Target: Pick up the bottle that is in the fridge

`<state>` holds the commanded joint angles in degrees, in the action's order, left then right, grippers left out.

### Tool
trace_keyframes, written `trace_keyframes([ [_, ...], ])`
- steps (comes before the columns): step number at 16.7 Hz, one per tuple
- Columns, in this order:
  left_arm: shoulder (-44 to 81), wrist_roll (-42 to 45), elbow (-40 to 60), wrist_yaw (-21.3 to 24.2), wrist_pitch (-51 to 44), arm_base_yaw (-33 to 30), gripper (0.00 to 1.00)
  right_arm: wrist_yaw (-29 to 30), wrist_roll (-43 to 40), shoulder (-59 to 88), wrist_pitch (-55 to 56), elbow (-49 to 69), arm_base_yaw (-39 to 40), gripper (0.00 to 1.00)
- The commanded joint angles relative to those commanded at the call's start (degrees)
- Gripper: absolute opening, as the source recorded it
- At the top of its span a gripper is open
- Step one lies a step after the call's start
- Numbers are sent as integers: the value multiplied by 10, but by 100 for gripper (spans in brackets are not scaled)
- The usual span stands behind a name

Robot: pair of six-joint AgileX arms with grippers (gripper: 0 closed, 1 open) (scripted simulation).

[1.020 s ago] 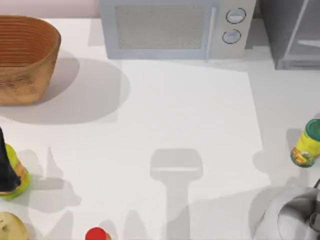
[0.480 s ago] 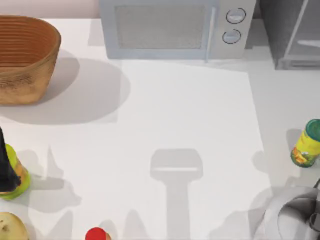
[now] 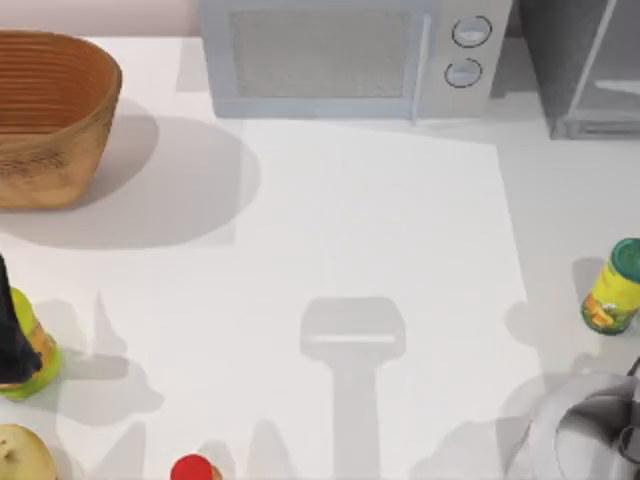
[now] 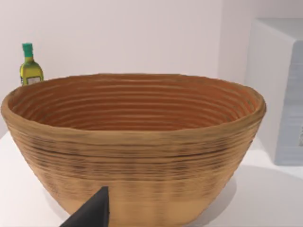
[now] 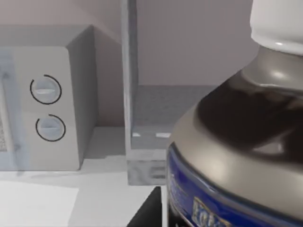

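The bottle looms close in the right wrist view, with a white screw cap, dark shoulders and a blue label on a pale body. A dark finger of my right gripper lies against its side. The bottle is well clear of the fridge, whose open compartment stands behind it. From above, the fridge is at the back right and my right arm is at the front right corner. My left gripper stays parked at the left edge.
A light grey microwave stands at the back centre and a wicker basket at the back left. A yellow-green bottle stands near the right edge. A red-capped bottle is at the front edge. A small green-capped bottle shows behind the basket.
The right arm's shadow at the table's front right has spread a little to the left. The objects and the left arm hold still.
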<state>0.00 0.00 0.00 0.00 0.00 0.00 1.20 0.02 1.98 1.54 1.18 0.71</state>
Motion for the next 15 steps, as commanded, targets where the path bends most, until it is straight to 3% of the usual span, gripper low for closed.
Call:
trace_keyframes([
  [6,0,0,0,0,0,0,100,121,4,193,126,83,111,0],
  [15,0,0,0,0,0,0,100,421,28,700,388,227,412,0],
])
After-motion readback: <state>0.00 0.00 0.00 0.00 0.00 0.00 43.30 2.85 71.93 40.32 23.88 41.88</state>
